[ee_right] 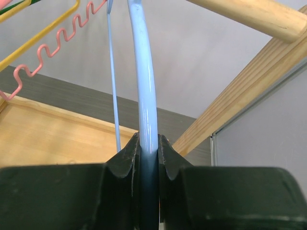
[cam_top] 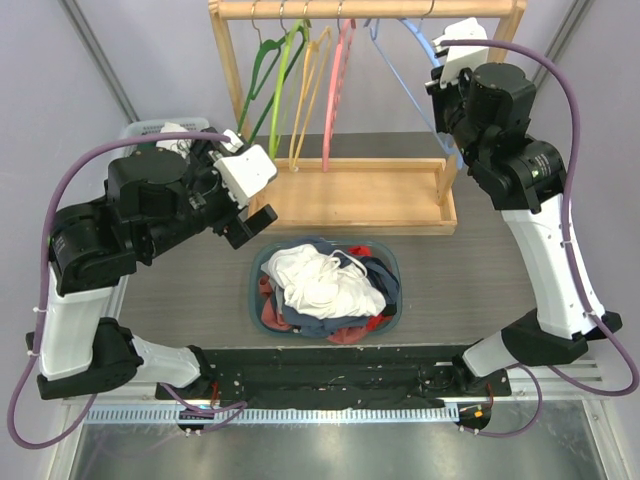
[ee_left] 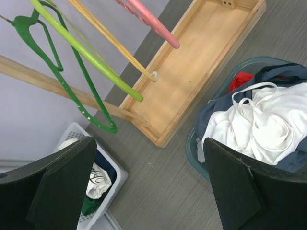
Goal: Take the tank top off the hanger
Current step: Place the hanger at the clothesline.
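Observation:
A white tank top (cam_top: 322,280) (ee_left: 268,122) with thin straps lies crumpled on top of the clothes in the teal basket (cam_top: 253,292) (ee_left: 194,154), off any hanger. A bare light blue hanger (cam_top: 407,77) (ee_right: 144,72) hangs at the right end of the wooden rack's rail (cam_top: 370,8). My right gripper (cam_top: 441,78) (ee_right: 148,143) is shut on the hanger's lower arm. My left gripper (cam_top: 250,224) (ee_left: 149,160) hangs wide open above the bare table, between the two baskets, with nothing between its fingers.
Green (cam_top: 262,62), lime (ee_left: 91,52), yellow (ee_left: 112,40) and pink (cam_top: 338,80) hangers hang bare on the rack, above its wooden base tray (cam_top: 370,195) (ee_left: 192,72). A white basket (cam_top: 148,130) (ee_left: 114,178) with clothes stands at the left rear.

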Action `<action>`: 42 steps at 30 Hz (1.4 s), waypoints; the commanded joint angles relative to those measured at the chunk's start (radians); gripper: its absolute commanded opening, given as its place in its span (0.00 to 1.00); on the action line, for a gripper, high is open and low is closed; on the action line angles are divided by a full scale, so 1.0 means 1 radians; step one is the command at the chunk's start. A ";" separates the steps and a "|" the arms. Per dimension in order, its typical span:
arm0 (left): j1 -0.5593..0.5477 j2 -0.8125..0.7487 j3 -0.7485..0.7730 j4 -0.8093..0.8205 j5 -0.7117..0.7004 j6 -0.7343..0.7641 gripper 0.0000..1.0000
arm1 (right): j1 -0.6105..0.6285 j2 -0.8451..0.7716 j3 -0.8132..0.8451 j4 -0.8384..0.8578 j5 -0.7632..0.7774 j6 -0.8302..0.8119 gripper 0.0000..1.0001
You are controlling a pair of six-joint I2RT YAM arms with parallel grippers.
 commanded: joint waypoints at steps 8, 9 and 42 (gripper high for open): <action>0.019 0.003 0.049 0.022 -0.018 0.008 1.00 | -0.001 0.074 0.130 0.141 0.004 -0.022 0.01; 0.021 0.003 0.048 0.021 -0.016 0.006 1.00 | -0.002 0.081 0.127 0.141 0.009 -0.022 0.01; 0.068 -0.006 0.028 0.011 0.014 -0.012 1.00 | -0.090 0.118 -0.112 0.135 -0.116 0.088 0.01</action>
